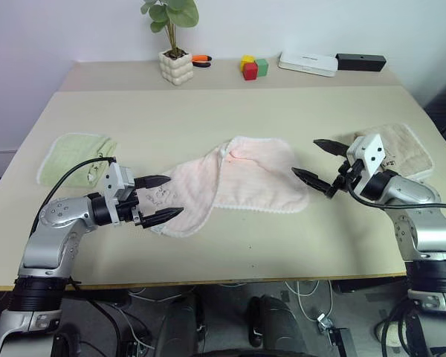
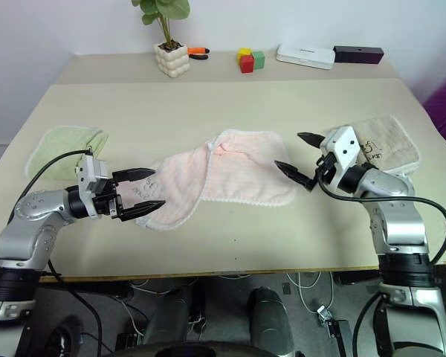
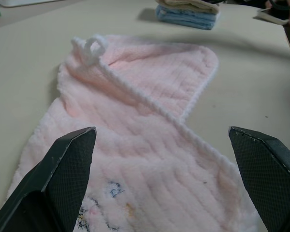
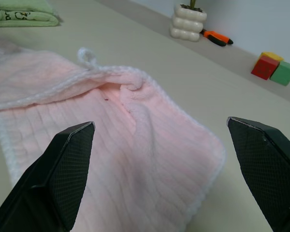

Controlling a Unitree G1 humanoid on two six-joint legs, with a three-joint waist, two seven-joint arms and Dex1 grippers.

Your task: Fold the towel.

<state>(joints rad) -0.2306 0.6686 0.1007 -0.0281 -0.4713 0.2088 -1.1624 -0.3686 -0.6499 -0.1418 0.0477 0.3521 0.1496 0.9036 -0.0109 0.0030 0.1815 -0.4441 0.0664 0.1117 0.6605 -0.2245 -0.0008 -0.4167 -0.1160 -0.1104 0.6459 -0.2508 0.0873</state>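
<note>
The pale pink towel (image 1: 234,182) lies crumpled and twisted across the middle of the table, with a whitish edge and a small loop (image 3: 93,47); a dark embroidered mark (image 3: 112,189) sits near its left end. My left gripper (image 1: 157,198) hovers open at the towel's left end, fingers straddling the cloth without holding it. My right gripper (image 1: 317,162) stands open just off the towel's right edge, pointing toward it, nothing between its fingers.
A light green folded towel (image 1: 74,156) lies at the table's left, a beige folded towel (image 1: 405,149) at the right behind my right arm. Along the back stand a potted plant (image 1: 175,63), coloured blocks (image 1: 253,68), a white box (image 1: 308,63) and an orange-handled tool (image 1: 201,59).
</note>
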